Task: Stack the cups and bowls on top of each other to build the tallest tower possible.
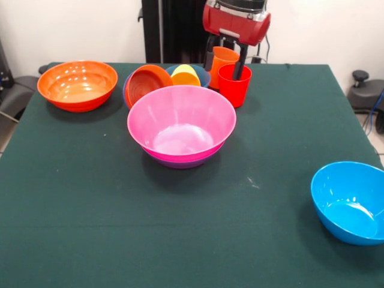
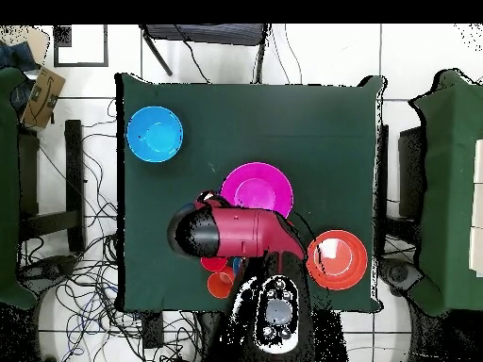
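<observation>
My gripper (image 1: 224, 66) hangs at the table's far side, one finger on each side of the tilted orange cup (image 1: 223, 58), and looks shut on it. The red cup (image 1: 234, 87) stands upright just in front, touching it. The large pink bowl (image 1: 181, 123) sits nested in the purple bowl (image 1: 180, 162) at mid-table. Behind it, a small blue bowl (image 1: 201, 75) holds a tilted small orange bowl (image 1: 147, 84) and the yellow cup (image 1: 185, 73). The large orange bowl (image 1: 77, 84) stands far left and the bright blue bowl (image 1: 351, 201) near right. No tall tower stands.
In the overhead view the arm's red head (image 2: 236, 233) covers the cups, and only the orange cup and a bit of the red cup (image 2: 215, 262) show. The pink bowl (image 2: 257, 189), bright blue bowl (image 2: 156, 134) and large orange bowl (image 2: 336, 259) show there. Chairs and cables surround the table.
</observation>
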Controlling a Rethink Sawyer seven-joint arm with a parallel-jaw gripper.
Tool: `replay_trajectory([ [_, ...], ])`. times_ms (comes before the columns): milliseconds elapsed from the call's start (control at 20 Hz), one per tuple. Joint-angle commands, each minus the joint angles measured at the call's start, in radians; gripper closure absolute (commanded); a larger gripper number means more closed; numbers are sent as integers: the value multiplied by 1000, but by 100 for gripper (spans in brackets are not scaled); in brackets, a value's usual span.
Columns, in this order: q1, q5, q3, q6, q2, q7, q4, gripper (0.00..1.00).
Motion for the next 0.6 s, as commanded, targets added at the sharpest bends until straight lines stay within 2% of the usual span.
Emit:
replay_trajectory([
  [50,-1,-44,75,-19,71,14,-47,0],
  [200,-12,-18,99,-35,82,32,-21,0],
  [600,17,-1,76,-63,117,88,-8,0],
])
